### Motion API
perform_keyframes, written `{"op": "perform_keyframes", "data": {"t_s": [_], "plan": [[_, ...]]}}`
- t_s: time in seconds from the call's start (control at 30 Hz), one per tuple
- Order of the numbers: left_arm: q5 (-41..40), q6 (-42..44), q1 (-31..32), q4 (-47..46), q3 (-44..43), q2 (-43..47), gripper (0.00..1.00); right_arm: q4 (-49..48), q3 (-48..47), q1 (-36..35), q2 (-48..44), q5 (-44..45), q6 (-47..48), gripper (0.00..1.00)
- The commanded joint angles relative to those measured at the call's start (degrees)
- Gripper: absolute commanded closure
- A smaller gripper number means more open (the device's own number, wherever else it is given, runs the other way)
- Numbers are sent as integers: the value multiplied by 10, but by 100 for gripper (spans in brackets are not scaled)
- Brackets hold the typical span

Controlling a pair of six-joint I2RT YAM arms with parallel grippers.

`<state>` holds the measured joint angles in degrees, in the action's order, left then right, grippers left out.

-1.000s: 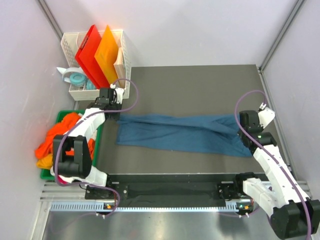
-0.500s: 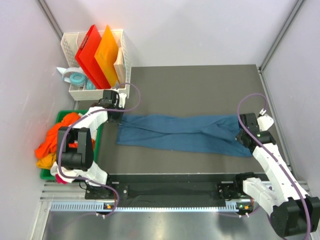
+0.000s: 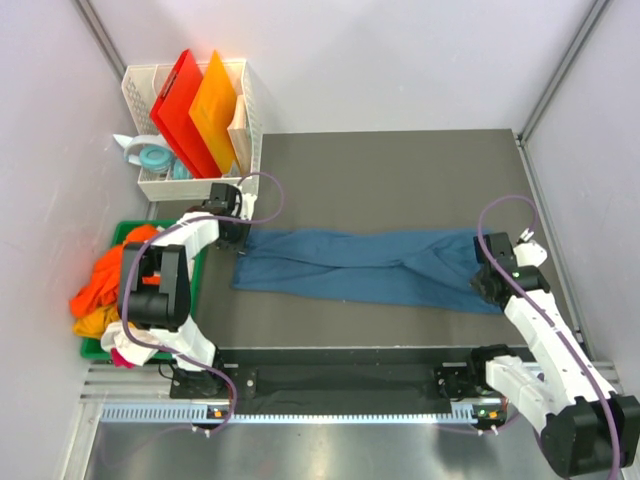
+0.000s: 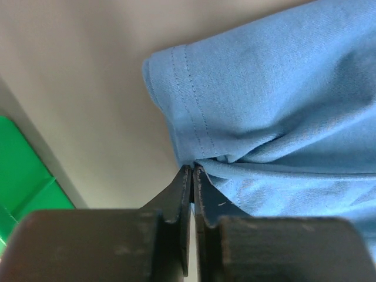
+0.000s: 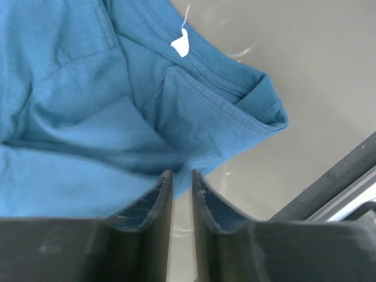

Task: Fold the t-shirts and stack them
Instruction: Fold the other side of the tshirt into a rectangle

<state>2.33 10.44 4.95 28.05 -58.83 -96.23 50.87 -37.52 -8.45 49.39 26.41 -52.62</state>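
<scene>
A teal-blue t-shirt [image 3: 360, 265] lies stretched in a long band across the dark mat. My left gripper [image 3: 240, 240] is at its left end. In the left wrist view the jaws [image 4: 192, 167] stand pressed together, and the t-shirt [image 4: 276, 106] puckers right at their tips. My right gripper [image 3: 483, 275] sits at the band's right end, by the collar. There the jaws [image 5: 182, 172] stand a narrow gap apart, with a fold of the t-shirt [image 5: 88, 117] at their tips. More t-shirts, orange and yellow [image 3: 105, 285], are heaped at the left.
The heap fills a green bin [image 3: 126, 229] off the mat's left edge. A white basket [image 3: 195, 187] at the back left holds a red board [image 3: 178, 105] and an orange board [image 3: 215, 105]. Grey walls close in on both sides.
My right gripper has come down toward the near side, and its jaws have parted slightly. The left gripper has shifted a little to the right.
</scene>
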Motion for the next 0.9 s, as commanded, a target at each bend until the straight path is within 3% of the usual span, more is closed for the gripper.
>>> {"op": "perform_keyframes", "data": {"t_s": [0.0,0.03,0.1,0.13,0.2,0.3,0.43,0.57,0.87], "plan": [[10,5,-3,-2,-20,15,78,-24,-25,3,-31,-9,23,70],[11,5,-3,-5,-23,22,68,-39,-27,3,-34,-15,33,58],[14,-3,-3,-11,-34,45,46,-60,-47,4,-29,-21,50,48],[15,-7,-3,-12,-41,51,41,-62,-55,4,-21,-21,54,39],[23,-19,-3,-10,-66,58,37,-79,-75,4,10,-36,73,36],[51,-43,-3,2,-95,54,41,-149,-67,4,46,-89,114,39],[82,-67,5,-1,-105,29,57,-219,-72,4,136,-167,160,68],[80,-74,8,9,-114,-14,64,-252,-92,-2,235,-219,181,72],[82,-61,9,24,-100,-46,66,-303,-87,-3,273,-208,185,78]]}}
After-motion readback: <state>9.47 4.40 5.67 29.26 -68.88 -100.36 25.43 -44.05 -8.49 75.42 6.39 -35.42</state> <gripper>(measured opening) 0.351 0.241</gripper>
